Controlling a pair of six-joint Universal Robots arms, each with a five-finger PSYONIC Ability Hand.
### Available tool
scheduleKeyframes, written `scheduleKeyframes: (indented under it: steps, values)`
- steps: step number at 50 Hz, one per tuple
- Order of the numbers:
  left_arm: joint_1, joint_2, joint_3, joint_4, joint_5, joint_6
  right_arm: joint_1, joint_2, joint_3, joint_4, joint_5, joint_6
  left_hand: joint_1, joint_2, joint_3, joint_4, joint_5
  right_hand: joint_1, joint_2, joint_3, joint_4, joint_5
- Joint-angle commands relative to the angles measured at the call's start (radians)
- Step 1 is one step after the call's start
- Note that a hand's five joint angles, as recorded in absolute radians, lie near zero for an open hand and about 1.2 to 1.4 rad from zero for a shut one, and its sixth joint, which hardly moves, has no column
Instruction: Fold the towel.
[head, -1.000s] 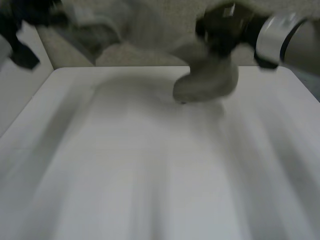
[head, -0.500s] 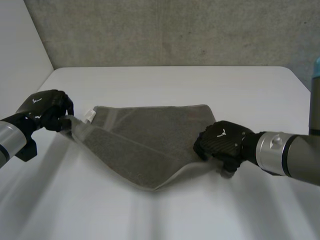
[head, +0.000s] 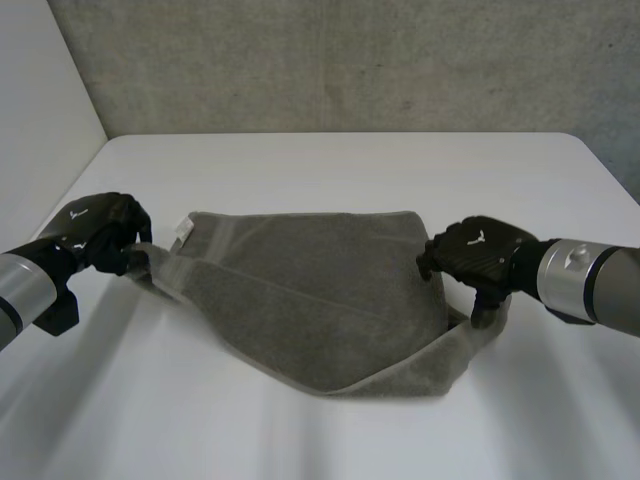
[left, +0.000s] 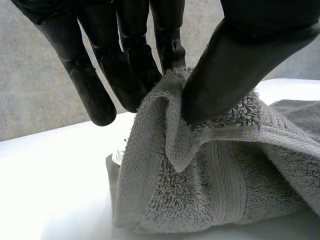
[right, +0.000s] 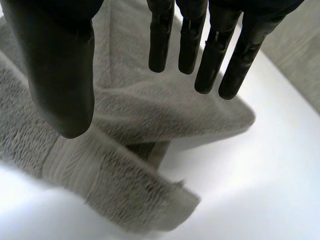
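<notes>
A grey towel (head: 310, 290) lies folded over on the white table (head: 330, 160), its fold line running along the near side. My left hand (head: 95, 235) is at the towel's left corner, lifting it a little. In the left wrist view the thumb (left: 240, 65) and fingers pinch a bunched edge of the towel (left: 200, 190). My right hand (head: 475, 255) hovers at the towel's right corner. In the right wrist view its fingers (right: 207, 60) are straight and apart from the thumb, with the towel (right: 130, 115) lying loose beneath them.
A small white label (head: 180, 228) sticks out at the towel's far left corner, beside my left hand. A grey wall (head: 350, 60) rises behind the table's far edge. Bare tabletop surrounds the towel on all sides.
The towel came down from the air onto the table. My right hand came down, laying the towel's right side on the table, and opened its fingers off the cloth. The left hand kept its pinch.
</notes>
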Motion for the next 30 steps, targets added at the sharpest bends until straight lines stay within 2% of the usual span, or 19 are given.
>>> scheduleKeyframes:
  steps: [1, 7, 15, 16, 17, 19, 23, 25, 27, 28, 30]
  values:
    - [0.0, -0.001, -0.002, 0.0, 0.0, 0.0, -0.023, 0.032, 0.039, 0.003, 0.005, -0.002, 0.15, 0.067, 0.057, 0.035, 0.122, 0.009, 0.005, 0.008, 0.012, 0.008]
    - [0.01, -0.003, -0.007, 0.002, 0.002, 0.006, -0.076, -0.004, 0.123, -0.011, -0.011, -0.005, 0.15, 0.067, 0.057, 0.035, 0.122, 0.021, 0.017, 0.02, 0.024, 0.02]
    - [0.006, -0.005, -0.008, 0.0, 0.003, 0.008, -0.115, -0.016, 0.204, -0.117, -0.018, -0.017, 0.15, 0.067, 0.057, 0.035, 0.122, 0.182, 0.179, 0.182, 0.185, 0.181]
    - [0.005, -0.005, -0.01, 0.0, 0.005, 0.008, -0.115, -0.008, 0.209, -0.126, -0.013, -0.022, 0.15, 0.067, 0.057, 0.035, 0.122, 0.351, 0.347, 0.35, 0.354, 0.35]
    - [0.005, -0.005, -0.01, 0.0, 0.005, 0.008, -0.115, -0.008, 0.209, -0.126, -0.013, -0.022, 0.15, 0.067, 0.057, 0.035, 0.122, 0.352, 0.349, 0.352, 0.356, 0.352]
    - [0.005, 0.0, -0.004, -0.003, 0.005, 0.008, -0.118, 0.0, 0.194, -0.121, -0.007, -0.029, 0.15, 0.067, 0.057, 0.035, 0.122, 0.82, 0.816, 0.819, 0.823, 0.819]
    - [0.006, 0.02, 0.009, -0.023, 0.005, 0.006, -0.116, -0.019, 0.16, -0.109, -0.004, -0.012, 0.15, 0.067, 0.057, 0.035, 0.122, 0.897, 0.894, 0.897, 0.901, 0.897]
    - [0.008, 0.049, 0.019, -0.054, 0.011, 0.006, -0.116, -0.053, 0.129, -0.092, -0.004, -0.002, 0.15, 0.067, 0.057, 0.035, 0.122, 0.897, 0.894, 0.897, 0.901, 0.897]
    - [0.008, 0.127, 0.064, -0.145, 0.044, 0.0, -0.124, -0.194, 0.047, -0.042, -0.028, 0.094, 0.15, 0.067, 0.057, 0.035, 0.122, 0.897, 0.894, 0.897, 0.901, 0.897]
    - [0.008, 0.127, 0.064, -0.146, 0.044, 0.0, -0.124, -0.195, 0.046, -0.042, -0.028, 0.095, 0.15, 0.067, 0.057, 0.035, 0.122, 0.897, 0.894, 0.897, 0.901, 0.897]
    - [0.01, 0.223, 0.129, -0.243, 0.09, -0.041, -0.156, -0.316, -0.057, -0.02, -0.068, 0.24, 0.15, 0.067, 0.057, 0.035, 0.122, 0.897, 0.894, 0.897, 0.901, 0.897]
